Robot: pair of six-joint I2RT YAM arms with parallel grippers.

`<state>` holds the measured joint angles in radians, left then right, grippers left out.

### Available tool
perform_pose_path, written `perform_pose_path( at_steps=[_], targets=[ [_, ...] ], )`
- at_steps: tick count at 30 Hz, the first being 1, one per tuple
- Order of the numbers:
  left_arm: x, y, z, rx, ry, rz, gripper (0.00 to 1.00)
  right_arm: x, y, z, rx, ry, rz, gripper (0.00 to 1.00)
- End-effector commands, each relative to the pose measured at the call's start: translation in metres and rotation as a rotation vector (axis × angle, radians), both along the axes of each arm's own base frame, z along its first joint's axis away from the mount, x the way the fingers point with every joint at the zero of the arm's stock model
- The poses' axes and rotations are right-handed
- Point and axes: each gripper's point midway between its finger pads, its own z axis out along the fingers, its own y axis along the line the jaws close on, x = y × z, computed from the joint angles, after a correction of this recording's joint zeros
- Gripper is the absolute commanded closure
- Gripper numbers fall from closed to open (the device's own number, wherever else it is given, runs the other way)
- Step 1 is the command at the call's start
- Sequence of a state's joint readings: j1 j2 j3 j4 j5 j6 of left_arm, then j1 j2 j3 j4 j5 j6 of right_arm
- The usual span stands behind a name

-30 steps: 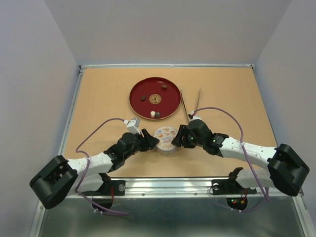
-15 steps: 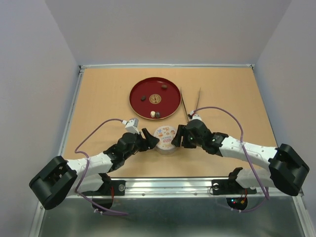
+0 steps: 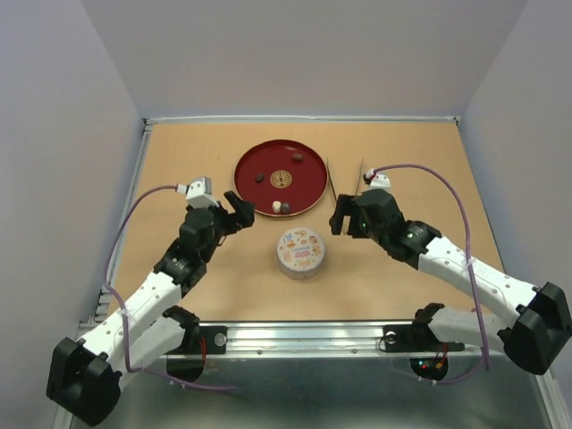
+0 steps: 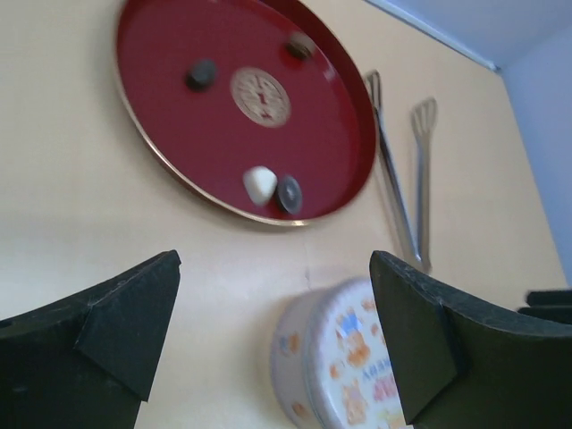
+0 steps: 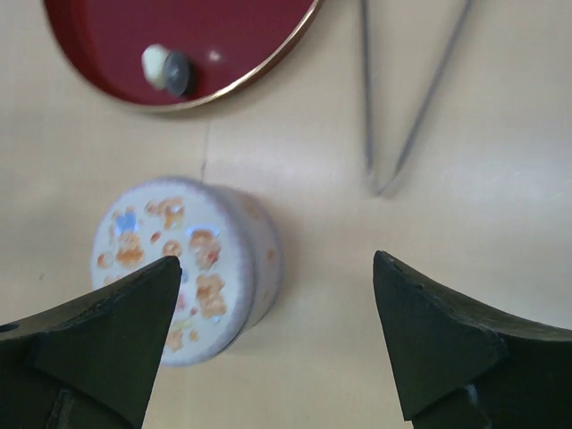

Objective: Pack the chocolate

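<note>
Left gripper (image 3: 240, 206) nearer chocolate (image 3: 279, 206)

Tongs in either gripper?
No, the tongs lie on the table beside the tray, and the left gripper and right gripper are both open and empty.

Tan worktop (image 3: 174, 161) lies open at frame left and right; round red tray (image 3: 308, 183), thin metal tongs (image 3: 332, 183) and printed white tin (image 3: 301, 251) block the centre.

No legible lettering on the tin (image 3: 301, 251)
</note>
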<state>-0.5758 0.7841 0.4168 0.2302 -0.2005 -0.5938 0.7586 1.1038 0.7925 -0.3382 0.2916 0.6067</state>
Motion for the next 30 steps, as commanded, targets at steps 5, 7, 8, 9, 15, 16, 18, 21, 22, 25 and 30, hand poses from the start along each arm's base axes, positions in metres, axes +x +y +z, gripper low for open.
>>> perform_pose_path(
  at_steps=[5, 7, 8, 9, 15, 16, 18, 21, 22, 25, 30],
  targets=[
    [0.062, 0.057, 0.071, 0.122, -0.103, 0.098, 0.01, 0.084, -0.081, 0.052, -0.136, -0.141, -0.162, 0.06],
    [0.07, 0.074, 0.091, 0.146, -0.127, 0.139, 0.01, 0.093, -0.096, 0.063, -0.128, -0.162, -0.193, 0.06],
    [0.071, 0.081, 0.112, 0.18, -0.157, 0.153, 0.01, 0.097, -0.111, 0.075, -0.124, -0.189, -0.226, 0.06],
    [0.071, 0.086, 0.12, 0.199, -0.166, 0.163, 0.01, 0.098, -0.117, 0.086, -0.119, -0.215, -0.24, 0.06],
    [0.063, 0.116, 0.162, 0.324, -0.192, 0.251, 0.01, 0.09, -0.146, 0.129, -0.106, -0.323, -0.333, 0.04],
    [0.061, 0.117, 0.164, 0.331, -0.192, 0.253, 0.01, 0.088, -0.147, 0.134, -0.101, -0.337, -0.336, 0.04],
    [0.059, 0.119, 0.166, 0.342, -0.197, 0.261, 0.01, 0.087, -0.15, 0.136, -0.101, -0.34, -0.349, 0.04],
    [0.056, 0.122, 0.166, 0.348, -0.199, 0.272, 0.01, 0.085, -0.15, 0.134, -0.102, -0.335, -0.347, 0.04],
    [0.055, 0.123, 0.167, 0.349, -0.201, 0.275, 0.01, 0.085, -0.15, 0.134, -0.099, -0.334, -0.345, 0.04],
    [0.053, 0.126, 0.168, 0.351, -0.203, 0.288, 0.01, 0.084, -0.151, 0.135, -0.102, -0.335, -0.352, 0.04],
    [0.053, 0.125, 0.167, 0.362, -0.2, 0.281, 0.01, 0.084, -0.153, 0.132, -0.112, -0.331, -0.358, 0.03]
  ],
)
